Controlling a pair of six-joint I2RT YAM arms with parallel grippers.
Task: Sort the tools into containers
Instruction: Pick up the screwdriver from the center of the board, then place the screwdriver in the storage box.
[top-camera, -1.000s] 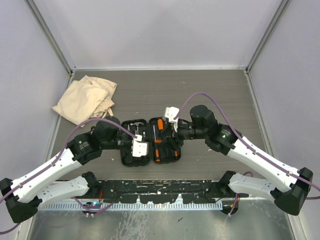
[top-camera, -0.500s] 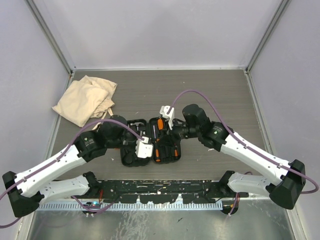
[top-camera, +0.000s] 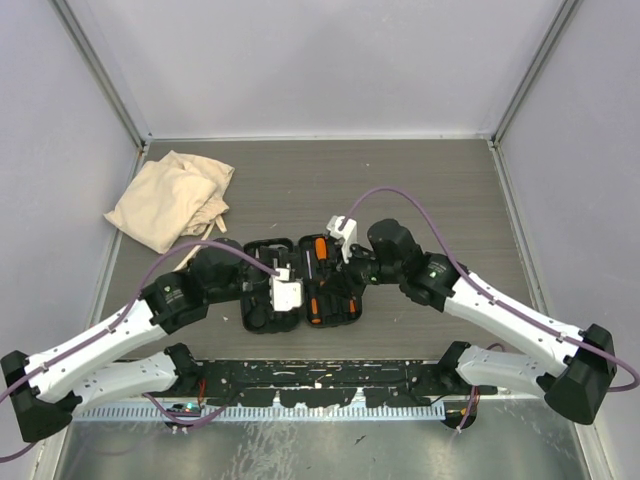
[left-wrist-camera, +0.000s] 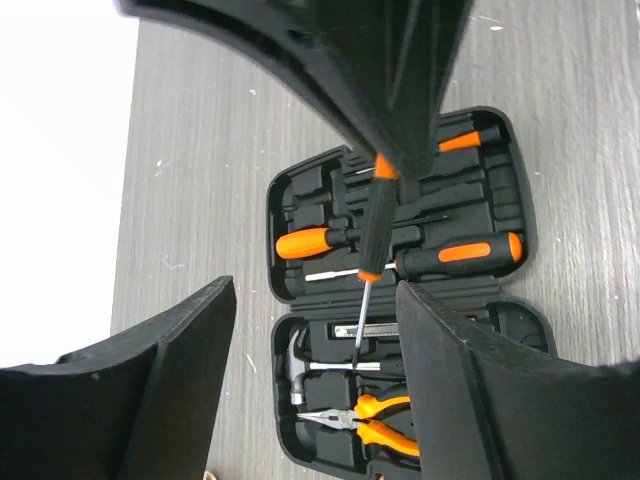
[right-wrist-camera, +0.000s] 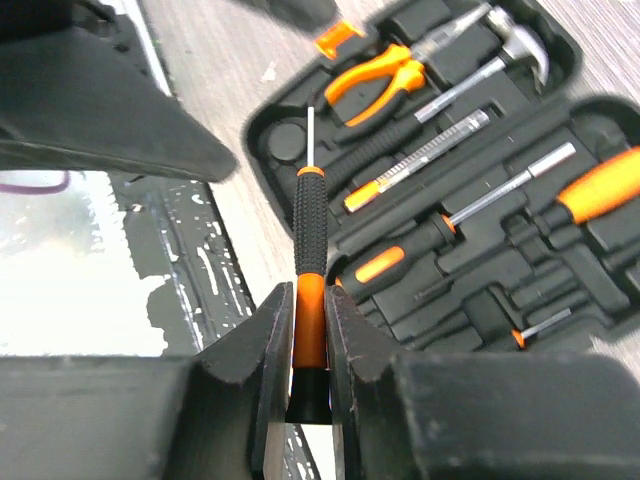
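Slim orange-and-black precision screwdriver (right-wrist-camera: 309, 235) pinched by its handle end in the right gripper (right-wrist-camera: 310, 320), over an open black moulded tool case (top-camera: 258, 318) near the front edge of a grey wood-grain table (top-camera: 420, 180), left gripper (left-wrist-camera: 315, 290) spread wide above the case, holding nothing, crumpled beige cloth (top-camera: 170, 200) at the far-left edge.

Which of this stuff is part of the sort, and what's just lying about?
For the job: slim screwdriver in the right gripper; open tool case; pliers, hammer, larger screwdrivers in it.
Lying about: beige cloth, far left.
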